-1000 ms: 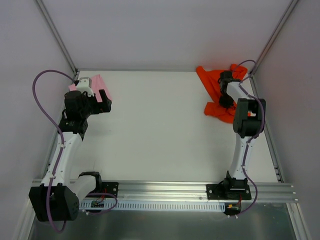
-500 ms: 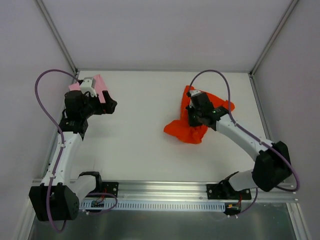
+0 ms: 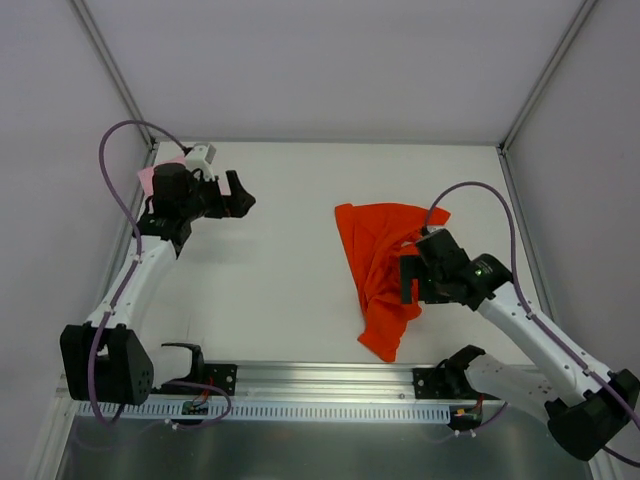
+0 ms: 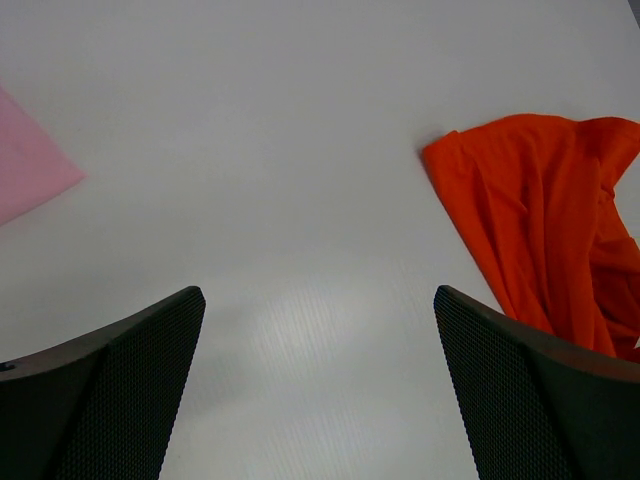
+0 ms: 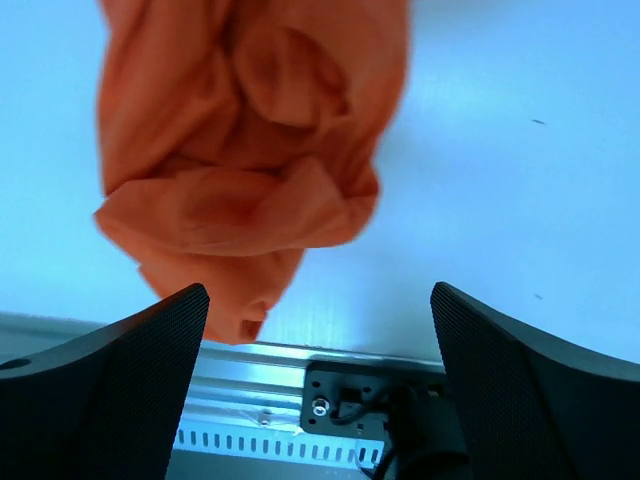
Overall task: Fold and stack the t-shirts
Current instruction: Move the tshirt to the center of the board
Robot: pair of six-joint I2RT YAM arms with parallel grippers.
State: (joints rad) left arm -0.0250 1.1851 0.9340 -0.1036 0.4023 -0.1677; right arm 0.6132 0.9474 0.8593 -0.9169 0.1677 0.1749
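Top external view shows you the change: the orange shirt [image 3: 375, 260], bunched in the far right corner a second ago, has been dragged across and now lies as a long rumpled strip right of the table's [image 3: 280, 300] middle. It runs from a flatter patch at the far end down to a crumpled tip near the metal rail [image 3: 320, 372] at the near edge.

The right gripper [image 3: 408, 280] sits at the strip's right side. On its wrist camera you can see its fingers spread wide with nothing between them and the cloth lying loose beyond the tips, so it has let go of what it carried over.

Your left gripper [image 3: 240, 198] has swung out from the far left corner toward the middle. It hangs over bare table, jaws fully apart and empty. The pink shirt [image 3: 147, 178] remains in that corner, mostly hidden behind the left arm.

For the task, I judge that the orange shirt is now within reach of both arms, but it is still unfolded and needs spreading flat. Nothing is stacked yet.
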